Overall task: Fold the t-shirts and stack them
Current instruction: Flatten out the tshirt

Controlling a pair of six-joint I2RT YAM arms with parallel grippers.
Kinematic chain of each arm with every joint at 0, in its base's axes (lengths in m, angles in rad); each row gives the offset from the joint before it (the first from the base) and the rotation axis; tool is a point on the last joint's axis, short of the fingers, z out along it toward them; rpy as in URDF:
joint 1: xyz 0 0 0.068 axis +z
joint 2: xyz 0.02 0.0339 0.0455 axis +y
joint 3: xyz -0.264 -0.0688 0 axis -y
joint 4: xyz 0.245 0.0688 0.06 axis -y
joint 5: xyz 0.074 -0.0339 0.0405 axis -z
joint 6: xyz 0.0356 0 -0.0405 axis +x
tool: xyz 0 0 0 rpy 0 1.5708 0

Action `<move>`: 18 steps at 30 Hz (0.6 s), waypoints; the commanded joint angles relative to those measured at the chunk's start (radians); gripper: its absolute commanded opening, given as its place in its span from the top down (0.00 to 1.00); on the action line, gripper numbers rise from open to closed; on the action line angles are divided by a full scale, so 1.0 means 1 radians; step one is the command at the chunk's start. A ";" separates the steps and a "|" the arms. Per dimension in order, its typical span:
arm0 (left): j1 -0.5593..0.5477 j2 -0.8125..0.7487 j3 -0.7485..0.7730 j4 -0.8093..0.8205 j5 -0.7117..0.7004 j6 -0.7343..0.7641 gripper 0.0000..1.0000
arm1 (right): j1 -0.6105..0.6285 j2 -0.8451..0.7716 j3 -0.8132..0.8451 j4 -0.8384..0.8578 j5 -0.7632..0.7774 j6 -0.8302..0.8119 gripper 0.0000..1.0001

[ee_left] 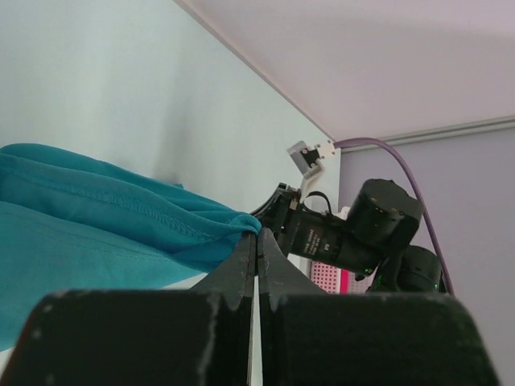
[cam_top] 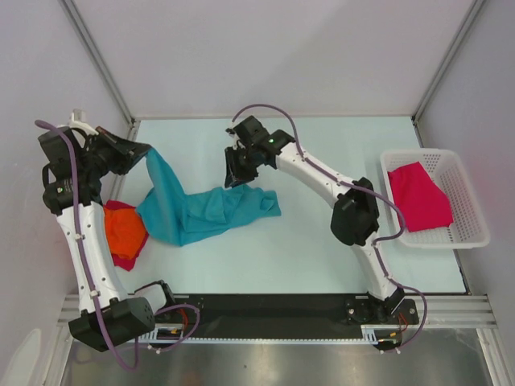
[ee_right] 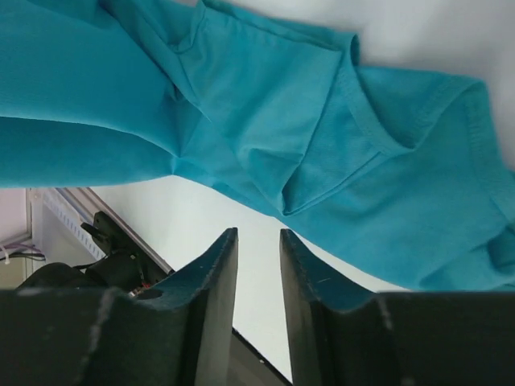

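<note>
left gripper (ee_left: 257, 240) clamped on teal shirt (cam_top: 201, 211) hem | right gripper (ee_right: 258, 241) fingers slightly apart, above shirt | orange shirt (cam_top: 127, 229) part-hidden by left arm (cam_top: 84, 241)

Place: robotics lab test cell | Enclosure: white wall panels (cam_top: 282, 56) in aluminium framing (cam_top: 98, 60) around a pale bench (cam_top: 306, 257) | Rig: left arm (cam_top: 84, 241) and right arm (cam_top: 318, 173) bolted to a black plate (cam_top: 273, 310) at the bench's near edge

Top camera hangs high over the near edge, looking down on the whole table (cam_top: 322, 257). Left wrist view sits high, gazing level across toward the right arm (ee_left: 378, 217). Right wrist view points down, close over the teal t-shirt (ee_right: 265, 129), and that cloth's in all three views.
</note>
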 commanded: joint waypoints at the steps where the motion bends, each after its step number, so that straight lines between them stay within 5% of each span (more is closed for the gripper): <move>1: 0.006 -0.039 -0.028 0.017 0.037 0.040 1.00 | 0.017 0.045 0.080 0.040 -0.039 0.027 0.62; 18: 0.004 -0.054 -0.074 0.035 0.057 0.062 1.00 | 0.023 0.278 0.186 0.011 -0.039 0.002 0.55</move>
